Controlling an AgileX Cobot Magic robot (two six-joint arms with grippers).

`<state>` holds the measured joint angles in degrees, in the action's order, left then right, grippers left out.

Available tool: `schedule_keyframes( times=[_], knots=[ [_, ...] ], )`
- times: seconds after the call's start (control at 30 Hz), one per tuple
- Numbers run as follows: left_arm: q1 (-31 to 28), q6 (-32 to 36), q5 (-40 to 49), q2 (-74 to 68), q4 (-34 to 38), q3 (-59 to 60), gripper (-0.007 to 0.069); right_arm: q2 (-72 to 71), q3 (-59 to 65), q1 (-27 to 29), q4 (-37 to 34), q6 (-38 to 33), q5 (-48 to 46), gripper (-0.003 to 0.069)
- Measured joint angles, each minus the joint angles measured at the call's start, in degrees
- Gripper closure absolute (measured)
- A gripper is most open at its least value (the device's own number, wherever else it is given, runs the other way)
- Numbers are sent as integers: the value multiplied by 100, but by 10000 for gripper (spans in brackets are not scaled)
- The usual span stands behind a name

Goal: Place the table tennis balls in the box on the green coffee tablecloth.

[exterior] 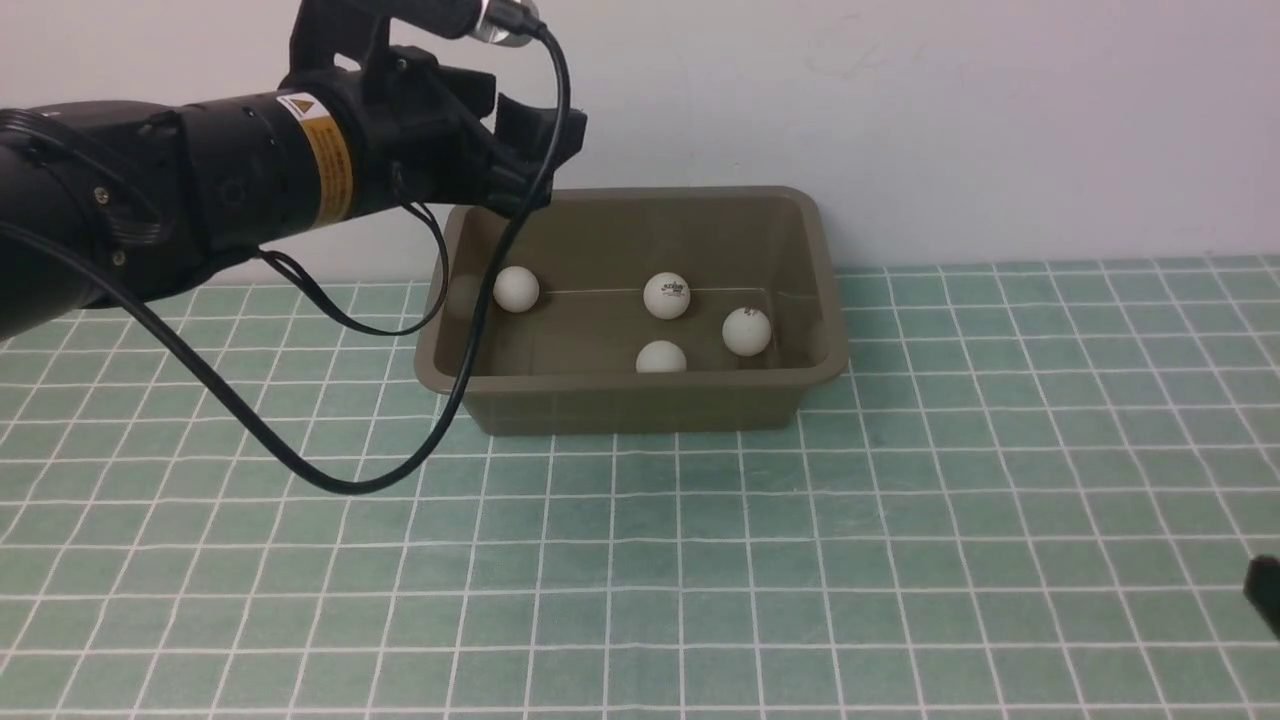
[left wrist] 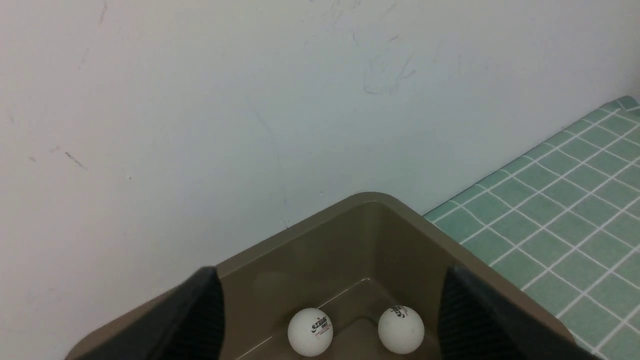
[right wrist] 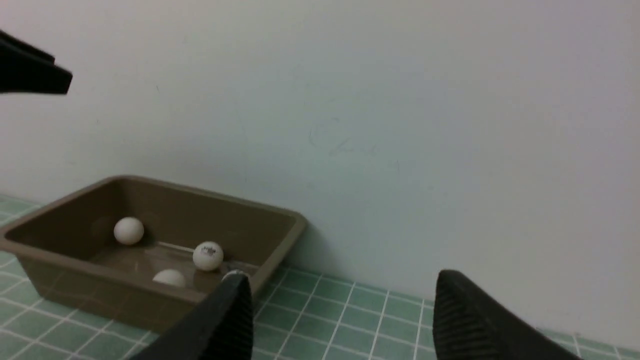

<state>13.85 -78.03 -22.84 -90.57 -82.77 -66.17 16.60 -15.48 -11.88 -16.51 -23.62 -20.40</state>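
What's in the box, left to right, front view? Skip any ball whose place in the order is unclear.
Plain ball → ball with a dark print, right of the box's middle → ball nearest the right wall

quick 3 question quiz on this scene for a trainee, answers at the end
1. How many balls can be seen inside the box in the front view?
2. True or false: the left claw is gripping a ball.
3. Fill in the blank: the cloth under the box is green with a grid of thin ____ lines.

Key: 1. four; 2. false; 3. white
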Motion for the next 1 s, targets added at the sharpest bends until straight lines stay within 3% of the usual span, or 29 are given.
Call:
schedule_keyframes(
  times=[0.2,0.53,1.0],
  knots=[
    [0,-135,-132,0,-11,0,104,-63,0,74,0,0,-384,211],
    [0,-221,-271,0,-51,0,104,-814,531,1145,0,0,-305,211],
    [0,-275,-301,0,-450,0,104,-1547,1406,1390,47,0,-526,211]
  ],
)
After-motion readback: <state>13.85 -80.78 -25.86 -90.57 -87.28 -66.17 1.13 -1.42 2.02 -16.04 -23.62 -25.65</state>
